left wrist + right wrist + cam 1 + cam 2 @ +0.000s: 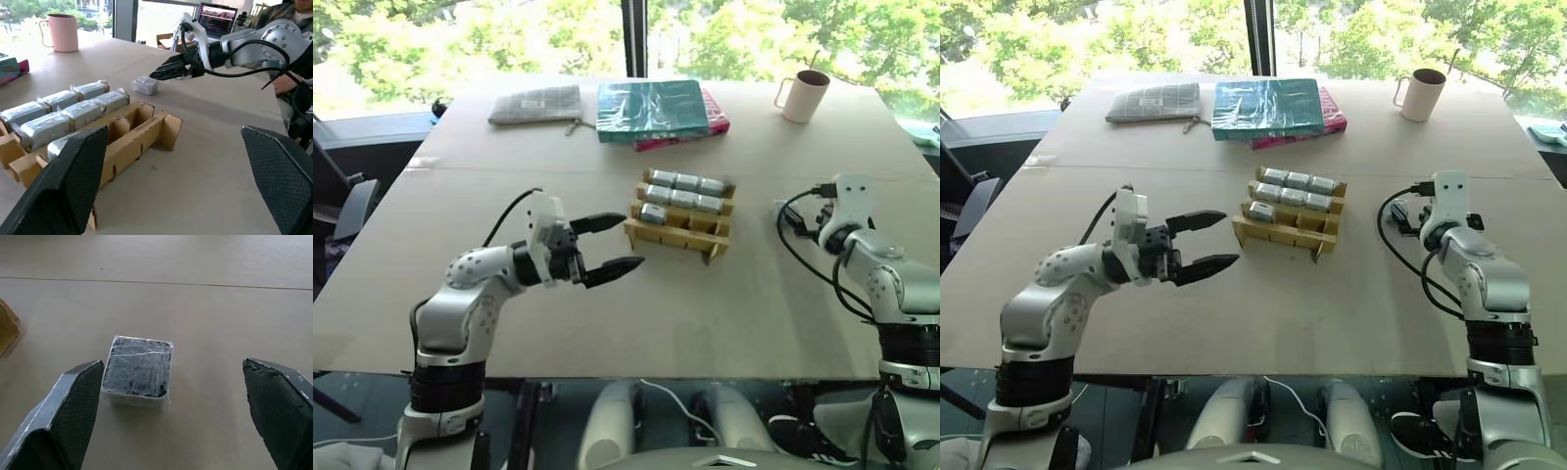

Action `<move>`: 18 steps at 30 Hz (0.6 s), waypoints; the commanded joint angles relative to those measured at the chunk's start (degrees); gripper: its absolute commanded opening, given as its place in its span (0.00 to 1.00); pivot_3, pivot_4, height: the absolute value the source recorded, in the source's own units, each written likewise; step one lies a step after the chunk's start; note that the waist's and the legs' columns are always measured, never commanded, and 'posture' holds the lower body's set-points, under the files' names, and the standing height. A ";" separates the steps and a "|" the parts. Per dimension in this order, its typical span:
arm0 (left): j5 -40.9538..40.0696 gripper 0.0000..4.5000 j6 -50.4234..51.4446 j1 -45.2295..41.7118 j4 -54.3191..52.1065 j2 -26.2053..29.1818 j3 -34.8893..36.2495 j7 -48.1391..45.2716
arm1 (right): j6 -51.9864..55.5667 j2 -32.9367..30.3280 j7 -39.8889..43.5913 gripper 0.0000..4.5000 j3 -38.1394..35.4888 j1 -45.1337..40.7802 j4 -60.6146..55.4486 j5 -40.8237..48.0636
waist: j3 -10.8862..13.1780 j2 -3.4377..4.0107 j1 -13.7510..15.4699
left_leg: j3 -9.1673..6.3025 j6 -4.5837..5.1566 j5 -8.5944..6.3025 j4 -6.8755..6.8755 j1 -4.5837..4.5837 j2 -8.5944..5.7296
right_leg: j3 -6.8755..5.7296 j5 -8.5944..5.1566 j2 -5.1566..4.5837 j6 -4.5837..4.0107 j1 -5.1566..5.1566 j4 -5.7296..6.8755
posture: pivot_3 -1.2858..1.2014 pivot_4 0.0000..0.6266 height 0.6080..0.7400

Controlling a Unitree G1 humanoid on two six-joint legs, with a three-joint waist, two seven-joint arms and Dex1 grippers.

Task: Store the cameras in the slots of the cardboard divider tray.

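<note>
The cardboard divider tray [677,233] sits at mid-table, and several shiny wrapped cameras [683,198] fill its back and middle rows, plus one [653,213] in the front row. The other front slots [139,115] are bare. My left gripper [631,240] is open and hangs level just left of the tray, holding nothing. A loose wrapped camera [138,371] with a black square face lies on the table right of the tray. My right gripper [172,366] is open and points at it from close by, with the camera [145,84] just ahead of the fingertips and untouched.
A beige mug [803,95] stands at the far right. A teal book [651,108] lies on a pink one [717,124] behind the tray, with a grey pouch [536,103] to their left. A person [293,73] and a laptop [217,19] are off to the right side.
</note>
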 commanded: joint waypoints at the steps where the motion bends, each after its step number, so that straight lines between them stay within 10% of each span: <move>1: 5.35 0.99 0.33 2.52 -8.51 -5.62 -2.63 16.04 | -3.37 -1.51 -1.40 1.00 -2.39 1.36 -5.60 -3.50 | -0.01 0.01 0.20 | 0.01 0.07 -0.04 -0.01 0.00 0.00 | 0.02 0.00 -0.01 0.00 0.00 0.00 | 0.52 0.24 1.00; 7: 1.97 0.99 3.99 2.86 -11.01 -11.41 -4.35 24.23 | -1.48 -4.99 -2.08 1.00 -7.36 10.06 -13.97 -6.56 | -0.04 0.05 1.30 | -0.02 0.19 -0.12 -0.02 -0.01 0.01 | -0.02 -0.01 0.01 0.02 0.00 0.00 | 0.52 0.24 1.00; 18: -7.77 0.99 4.66 -2.34 -2.77 -0.12 -6.60 3.49 | -0.42 -4.22 0.43 1.00 -12.74 6.70 -1.61 -4.46 | -0.04 0.19 0.85 | 0.15 0.23 -0.15 -0.06 0.10 0.04 | 0.19 -0.14 0.13 0.22 -0.02 -0.03 | 0.52 0.24 1.00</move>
